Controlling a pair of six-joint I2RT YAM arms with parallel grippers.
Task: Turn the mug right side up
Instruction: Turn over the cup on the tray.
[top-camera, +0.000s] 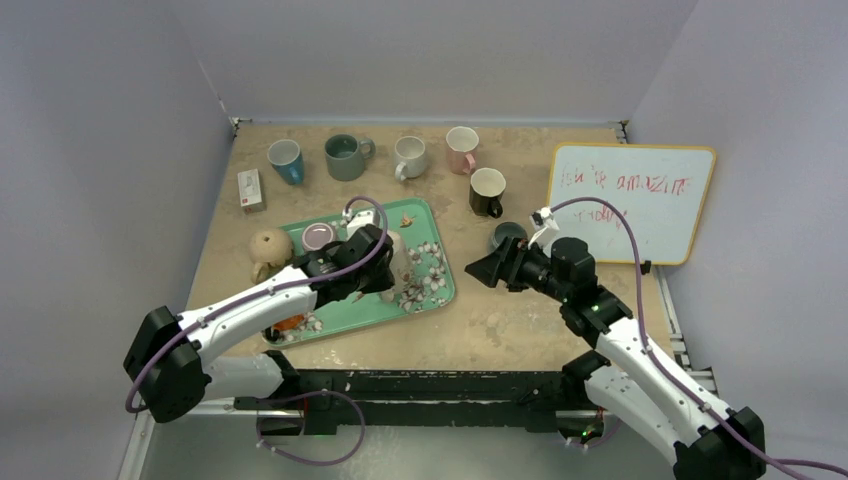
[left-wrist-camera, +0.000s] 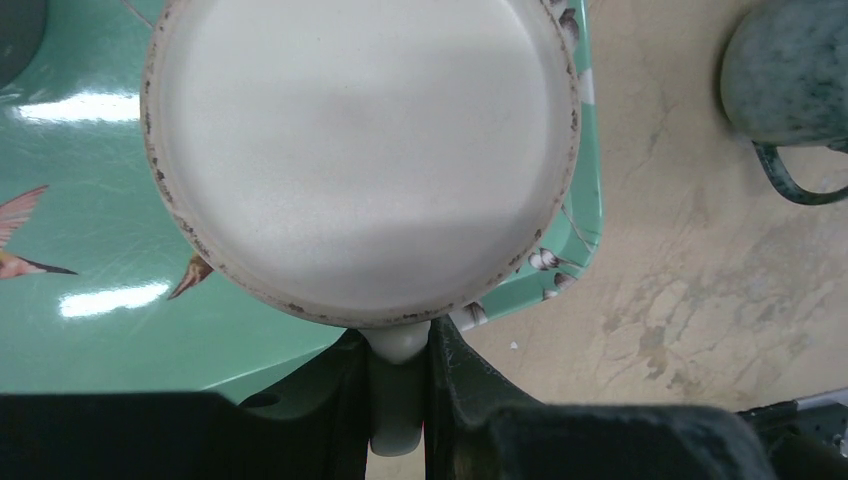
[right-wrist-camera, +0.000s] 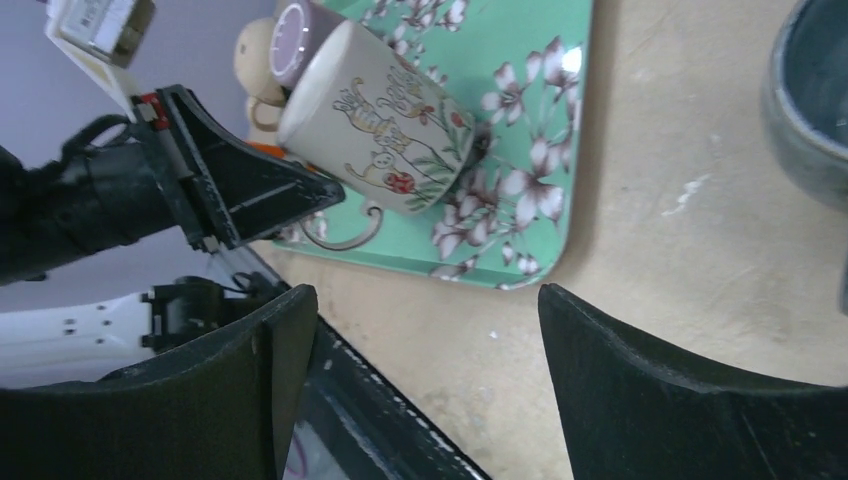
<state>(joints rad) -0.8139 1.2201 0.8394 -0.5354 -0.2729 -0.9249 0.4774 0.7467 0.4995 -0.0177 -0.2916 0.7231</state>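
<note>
The left tool (left-wrist-camera: 398, 350) is clamped on the handle of the white mug (right-wrist-camera: 385, 120), which leans base-up with its rim down on the right half of the green floral tray (right-wrist-camera: 520, 120). The right tool (right-wrist-camera: 420, 300) hangs over the bare desk (right-wrist-camera: 680, 300) just beside the tray, its 2 fingers spread wide and holding nothing. A dark speckled mug (left-wrist-camera: 790, 70) stands on the desk right of the tray, a whiteboard (top-camera: 630, 200) beyond it

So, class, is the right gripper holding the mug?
No, the right gripper stands open, apart from the mug, which the left gripper clamps.
</note>
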